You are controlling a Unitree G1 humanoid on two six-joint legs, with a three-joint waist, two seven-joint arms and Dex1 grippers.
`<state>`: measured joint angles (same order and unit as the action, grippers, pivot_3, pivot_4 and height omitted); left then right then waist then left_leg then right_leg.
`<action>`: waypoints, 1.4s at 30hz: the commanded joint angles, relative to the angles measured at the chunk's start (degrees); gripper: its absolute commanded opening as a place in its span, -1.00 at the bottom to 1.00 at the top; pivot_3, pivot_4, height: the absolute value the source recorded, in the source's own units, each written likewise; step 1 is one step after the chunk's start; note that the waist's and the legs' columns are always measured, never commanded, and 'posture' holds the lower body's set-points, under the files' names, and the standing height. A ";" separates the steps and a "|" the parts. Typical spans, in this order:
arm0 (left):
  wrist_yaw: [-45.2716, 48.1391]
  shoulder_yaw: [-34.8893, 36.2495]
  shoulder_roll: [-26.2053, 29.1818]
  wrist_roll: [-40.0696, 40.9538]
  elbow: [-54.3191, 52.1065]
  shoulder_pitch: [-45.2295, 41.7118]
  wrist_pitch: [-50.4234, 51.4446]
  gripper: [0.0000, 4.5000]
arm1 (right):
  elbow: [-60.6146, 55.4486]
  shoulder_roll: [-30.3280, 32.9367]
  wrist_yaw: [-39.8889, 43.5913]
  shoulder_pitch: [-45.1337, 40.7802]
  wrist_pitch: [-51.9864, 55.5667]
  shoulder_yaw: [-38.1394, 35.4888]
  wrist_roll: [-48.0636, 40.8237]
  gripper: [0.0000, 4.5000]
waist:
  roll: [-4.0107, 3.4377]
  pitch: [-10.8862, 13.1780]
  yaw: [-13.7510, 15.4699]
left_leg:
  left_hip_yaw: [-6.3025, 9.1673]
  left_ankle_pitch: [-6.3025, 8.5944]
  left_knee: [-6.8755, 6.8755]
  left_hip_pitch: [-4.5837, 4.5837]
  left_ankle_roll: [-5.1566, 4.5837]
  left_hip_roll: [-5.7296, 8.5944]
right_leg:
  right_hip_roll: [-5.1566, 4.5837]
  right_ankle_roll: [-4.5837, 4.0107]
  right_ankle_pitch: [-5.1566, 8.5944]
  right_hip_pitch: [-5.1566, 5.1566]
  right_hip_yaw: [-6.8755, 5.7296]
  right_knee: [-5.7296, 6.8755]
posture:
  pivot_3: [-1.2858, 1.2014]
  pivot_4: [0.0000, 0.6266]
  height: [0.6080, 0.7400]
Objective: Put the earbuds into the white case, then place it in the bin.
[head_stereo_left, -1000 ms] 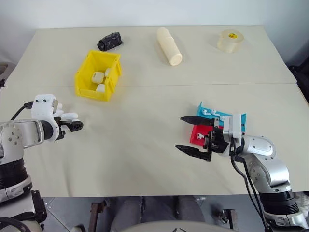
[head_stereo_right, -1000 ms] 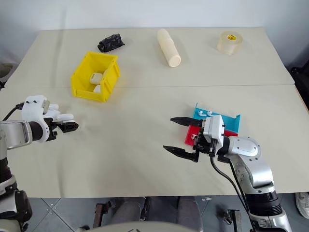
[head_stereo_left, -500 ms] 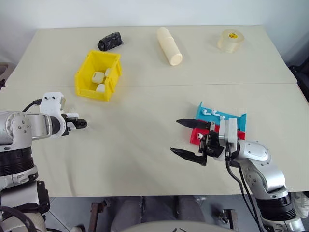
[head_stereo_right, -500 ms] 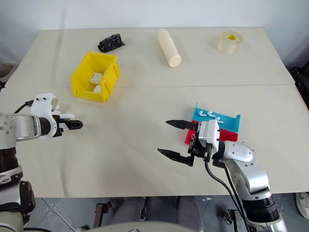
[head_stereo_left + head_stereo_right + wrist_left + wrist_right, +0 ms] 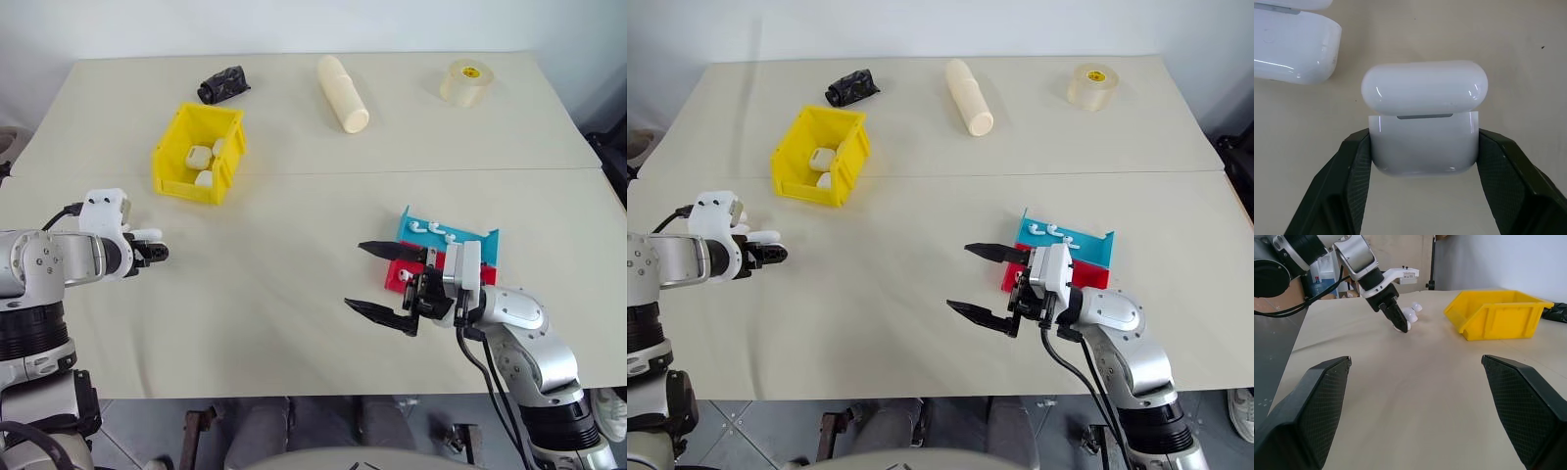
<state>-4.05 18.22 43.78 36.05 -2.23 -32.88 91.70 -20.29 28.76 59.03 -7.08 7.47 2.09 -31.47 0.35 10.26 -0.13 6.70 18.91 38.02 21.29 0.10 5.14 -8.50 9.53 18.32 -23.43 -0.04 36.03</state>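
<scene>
Left hand (image 5: pixel 1424 196) angles down, clamped on white case (image 5: pixel 1424 142); right hand (image 5: pixel 390 282) level, fingers apart.

Cream cylinder (image 5: pixel 344 94), tape roll (image 5: pixel 466 82), black bundle (image 5: pixel 222 83), blue tray (image 5: pixel 450 241), red tray (image 5: pixel 401 273)

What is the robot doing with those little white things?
The left gripper has pinched a white case with its lid open, on the table. The right gripper waits wide open and empty beside the blue tray with earbuds. The yellow bin already holds some cases.
</scene>
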 commanded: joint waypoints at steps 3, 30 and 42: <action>7.59 -0.91 2.79 0.10 -4.86 3.61 -0.33 0.24 | -1.35 0.39 0.41 -0.08 -1.08 -0.40 -0.01 1.00 | 0.00 0.00 -0.03 | -0.06 0.00 -0.03 0.00 0.00 0.00 | 0.00 0.00 0.00 -0.04 0.07 0.01 | 0.03 -0.52 1.00; 63.95 -20.53 -28.75 -8.15 -3.37 14.59 -93.26 0.24 | -8.54 13.84 -1.02 19.78 1.83 -27.21 -3.82 1.00 | 0.06 0.00 1.82 | -0.35 0.06 0.15 0.02 -0.18 0.06 | -0.03 0.16 -0.09 0.22 0.07 -0.38 | 0.03 -0.52 1.00; 75.63 -26.25 -38.03 -4.13 4.62 8.86 -103.28 0.24 | -2.42 15.06 5.79 34.05 -2.36 -39.30 -0.63 1.00 | 0.07 0.00 1.52 | -0.62 0.06 0.10 -0.12 -0.20 0.08 | 0.08 0.22 -0.11 0.28 0.17 -0.40 | 0.03 -0.52 1.00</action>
<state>69.86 -8.21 5.61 28.89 3.56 -23.88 -11.98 -22.83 42.80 63.42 26.50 6.84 -34.94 -32.18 0.42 10.26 1.40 6.10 18.97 38.13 21.17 -0.10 5.22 -8.43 9.74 18.20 -23.15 0.13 35.63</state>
